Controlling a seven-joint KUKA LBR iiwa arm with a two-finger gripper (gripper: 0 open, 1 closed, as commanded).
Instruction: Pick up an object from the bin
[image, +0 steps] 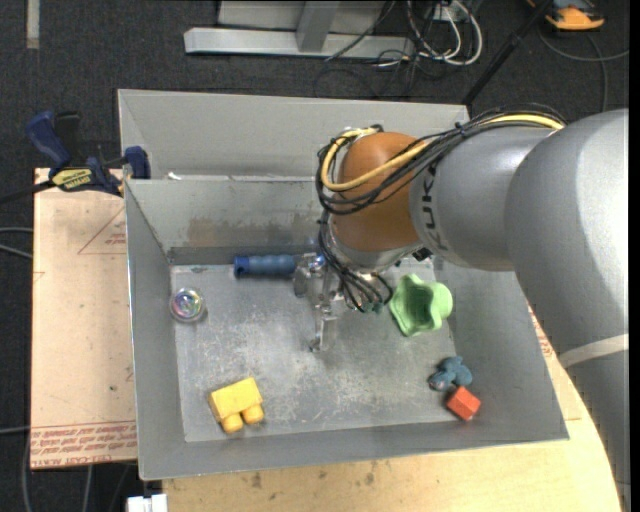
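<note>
My gripper (318, 338) hangs over the middle of the bin floor, its thin fingers pointing down close together with nothing between them. A blue cylinder-shaped handle (266, 266) lies up and to the left of it, near the back wall. A green cup-like thing (420, 305) lies on its side just to the gripper's right, partly under the arm.
A small shiny clear ball (187, 305) rests at the left wall. A yellow block (237, 404) sits at the front left. At the front right a small blue-grey piece (450, 374) lies next to an orange-red cube (463, 403). The arm covers the bin's right back part.
</note>
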